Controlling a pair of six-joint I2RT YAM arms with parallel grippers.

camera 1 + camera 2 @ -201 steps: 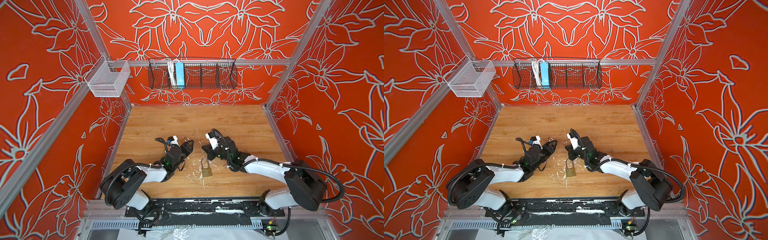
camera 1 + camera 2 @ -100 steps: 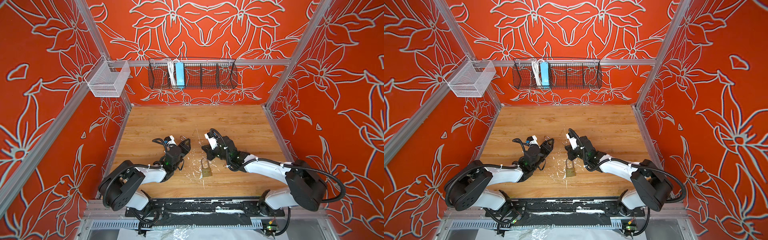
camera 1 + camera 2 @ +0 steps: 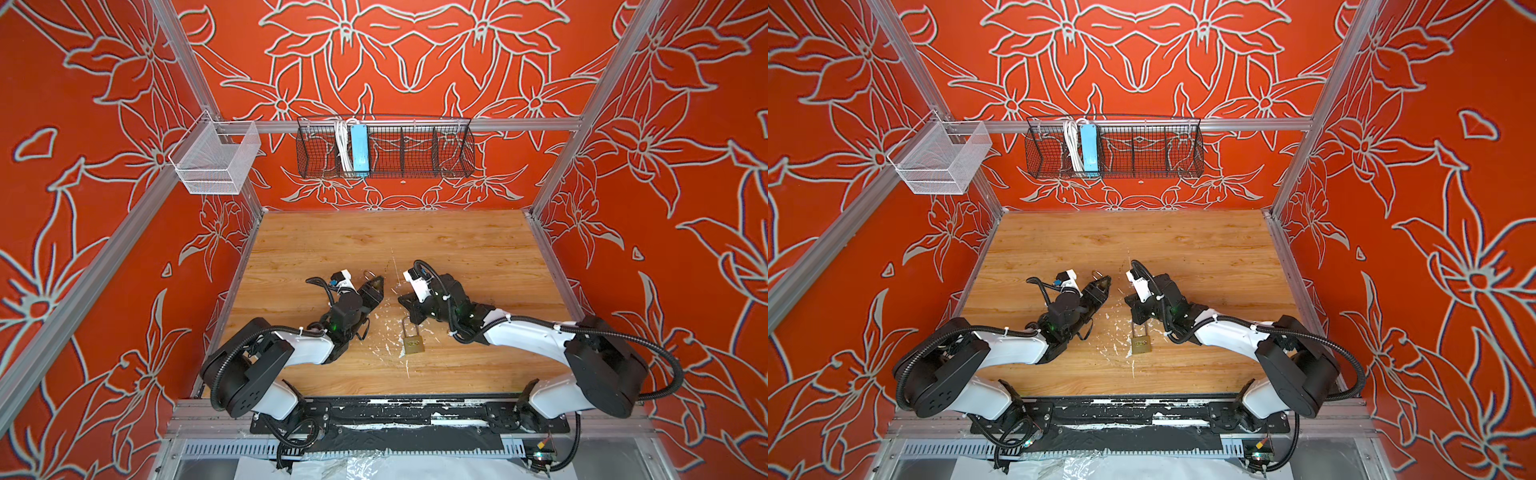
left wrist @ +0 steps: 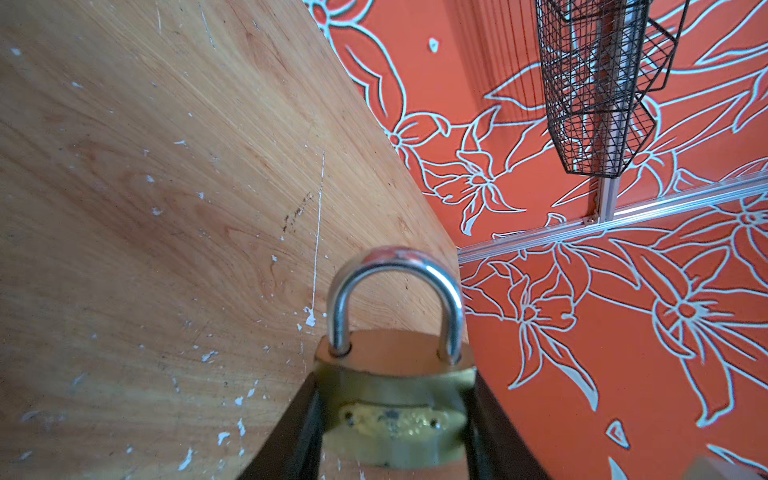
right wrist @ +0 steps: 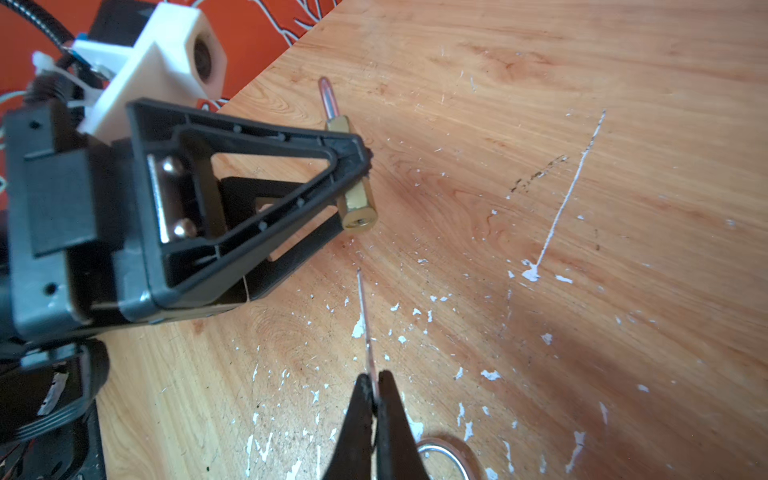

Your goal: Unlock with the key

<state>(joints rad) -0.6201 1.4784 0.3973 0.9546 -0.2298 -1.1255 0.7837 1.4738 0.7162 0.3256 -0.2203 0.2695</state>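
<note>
My left gripper (image 4: 395, 419) is shut on a small brass padlock (image 4: 390, 415), gripping its body from both sides, and its silver shackle (image 4: 395, 266) sticks out past the fingertips. In the right wrist view that padlock (image 5: 358, 208) hangs above the wood, with its keyhole end turned toward my right gripper (image 5: 374, 386). The right gripper is shut on the key (image 5: 365, 324). I see the thin blade edge-on, pointing at the padlock with a gap between them. In both top views the left gripper (image 3: 376, 286) (image 3: 1104, 283) and the right gripper (image 3: 405, 301) (image 3: 1130, 301) face each other over the table's middle.
Another brass padlock (image 3: 412, 344) (image 3: 1141, 345) lies flat on the wooden table (image 3: 457, 249), just under the right wrist. White paint flecks are scattered around it. A black wire basket (image 3: 386, 145) hangs on the back rail and a white mesh basket (image 3: 216, 162) on the left wall.
My left gripper has shifted slightly while holding the padlock. The right arm and the key have moved slightly too.
</note>
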